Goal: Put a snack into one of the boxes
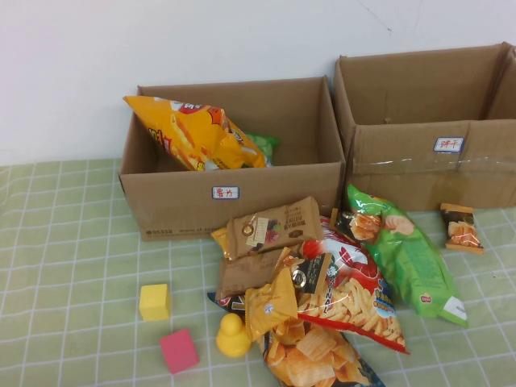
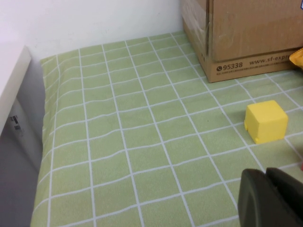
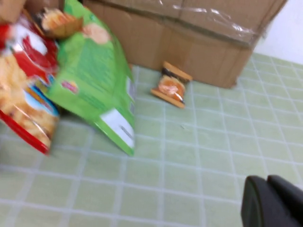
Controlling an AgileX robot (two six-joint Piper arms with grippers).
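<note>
Two brown cardboard boxes stand at the back: the left box [image 1: 185, 211] holds an orange chip bag [image 1: 189, 133], and the right box [image 1: 419, 165] looks empty. A pile of snacks lies in front of them, with a brown packet [image 1: 274, 226], a red chip bag [image 1: 355, 294], a green bag [image 1: 407, 254] and a small orange packet [image 1: 461, 227]. My left gripper [image 2: 266, 174] is shut and empty over the cloth, near the yellow cube [image 2: 266, 120]. My right gripper [image 3: 268, 182] is shut and empty, away from the green bag [image 3: 90, 80] and small packet [image 3: 171, 85]. Neither arm shows in the high view.
A yellow cube [image 1: 154, 301], a pink cube [image 1: 178, 351] and a yellow duck [image 1: 233, 335] lie left of the pile on the green checked cloth [image 1: 64, 266]. A white wall runs behind the boxes. A white panel [image 2: 12, 90] borders the cloth in the left wrist view.
</note>
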